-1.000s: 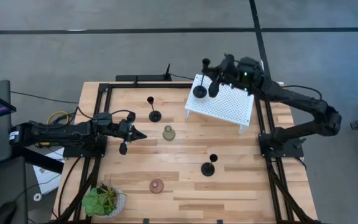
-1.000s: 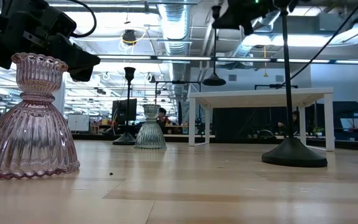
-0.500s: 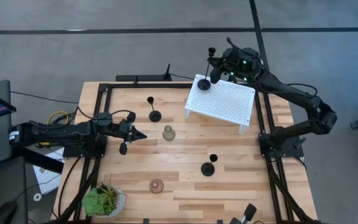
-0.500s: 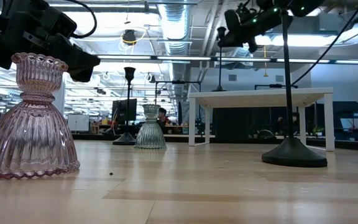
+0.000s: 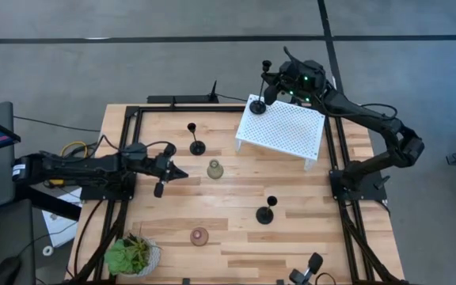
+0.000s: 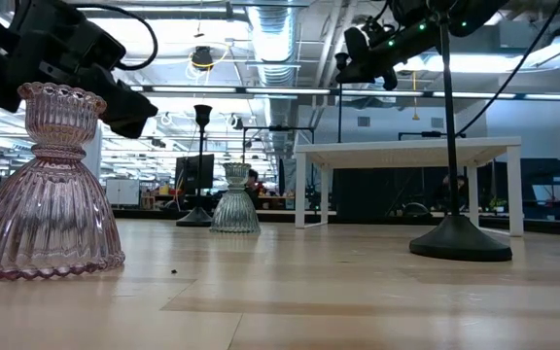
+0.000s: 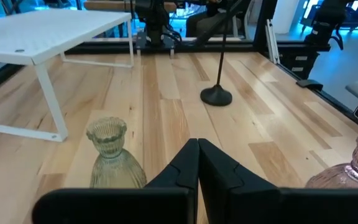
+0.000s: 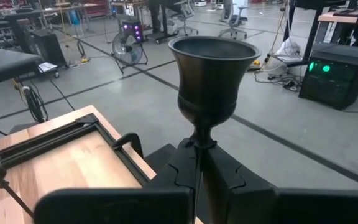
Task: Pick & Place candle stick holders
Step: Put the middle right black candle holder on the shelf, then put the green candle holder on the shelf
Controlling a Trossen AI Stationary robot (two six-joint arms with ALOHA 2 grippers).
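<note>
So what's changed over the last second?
The right gripper, shut on a tall black holder, carried it from above the white stand to the stand's far left corner. The left gripper stayed shut by the grey-green holder; the other holders didn't move.

Closed left hand [image 7: 197,163] betw. green holder [image 7: 112,155]; pink holder [image 7: 353,168]

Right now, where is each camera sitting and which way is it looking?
High: above, looking straight down at the table; both arms show.
Low: at tabletop height, looking level across; pink holder close, arms overhead.
Left wrist: on the left arm, past the shut left gripper toward the green holder.
Right wrist: on the right arm; right gripper shut on a black holder.
The high view shares that black holder.
</note>
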